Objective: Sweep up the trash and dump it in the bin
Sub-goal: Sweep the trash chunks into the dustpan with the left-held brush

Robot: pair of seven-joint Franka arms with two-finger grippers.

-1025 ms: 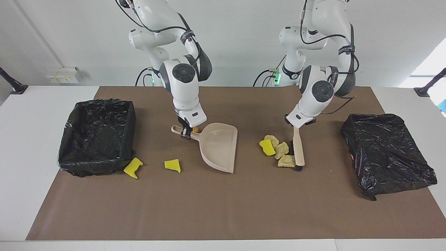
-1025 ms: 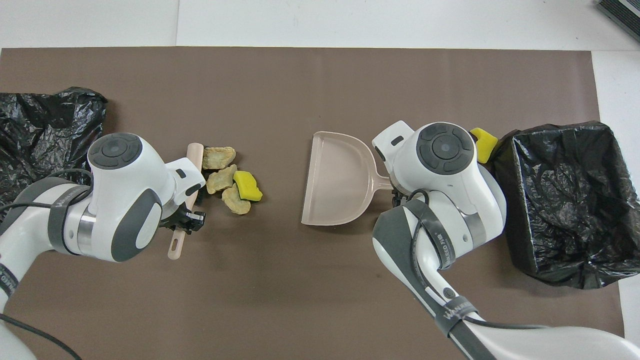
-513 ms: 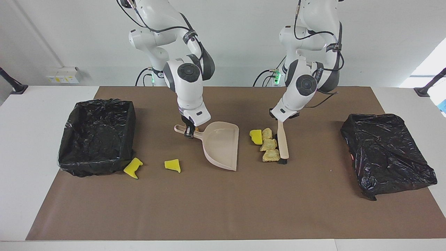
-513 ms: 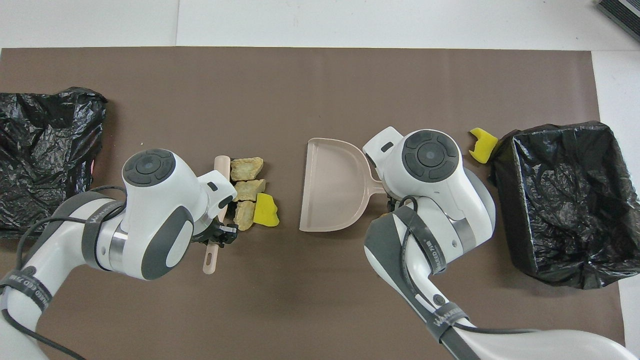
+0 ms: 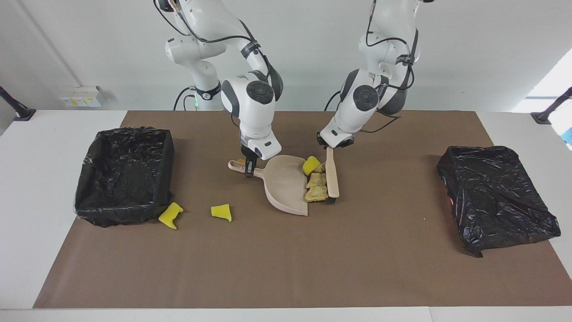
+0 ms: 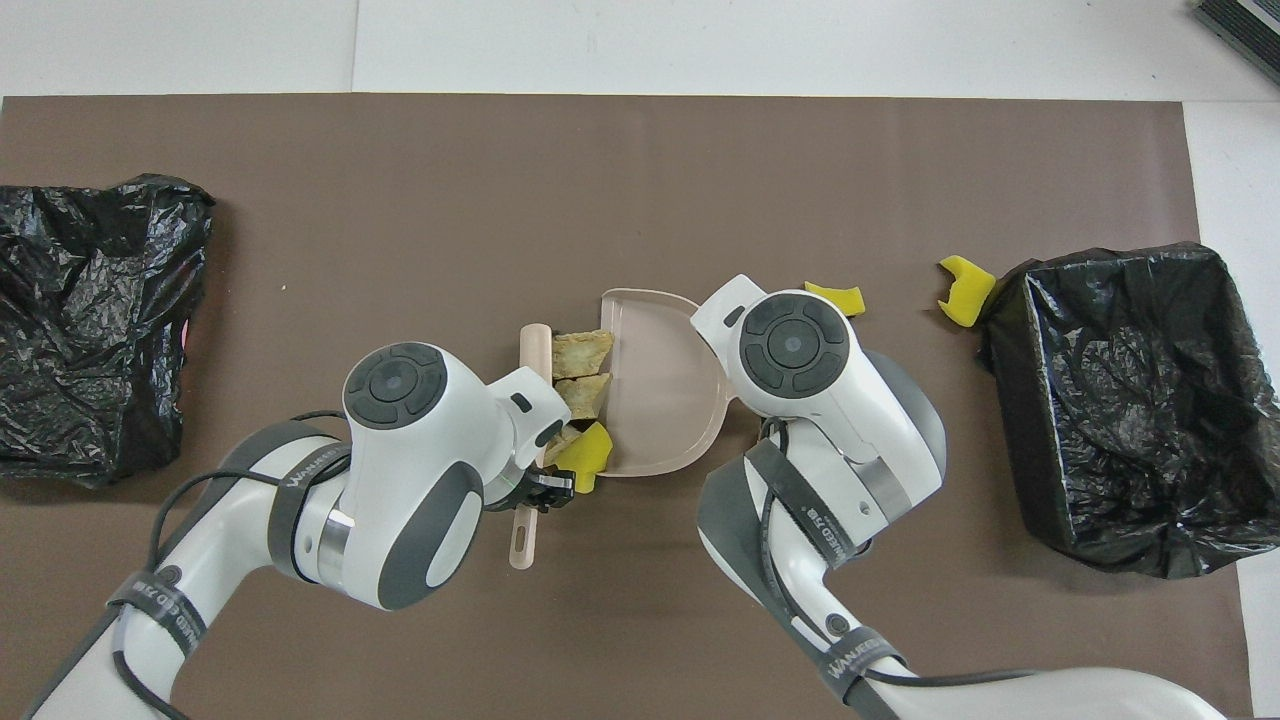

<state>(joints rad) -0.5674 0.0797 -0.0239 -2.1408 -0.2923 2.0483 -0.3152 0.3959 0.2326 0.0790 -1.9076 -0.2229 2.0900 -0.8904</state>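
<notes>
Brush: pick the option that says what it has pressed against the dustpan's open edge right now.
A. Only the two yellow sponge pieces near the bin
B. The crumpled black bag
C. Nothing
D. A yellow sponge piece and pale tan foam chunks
D: the brush, held by the left gripper, has a yellow sponge piece and tan foam chunks at the dustpan mouth.

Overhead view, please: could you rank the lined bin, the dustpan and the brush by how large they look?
1. Lined bin.
2. Dustpan, partly hidden under the right arm.
3. Brush, mostly hidden under the left arm, so its rank is less sure.
</notes>
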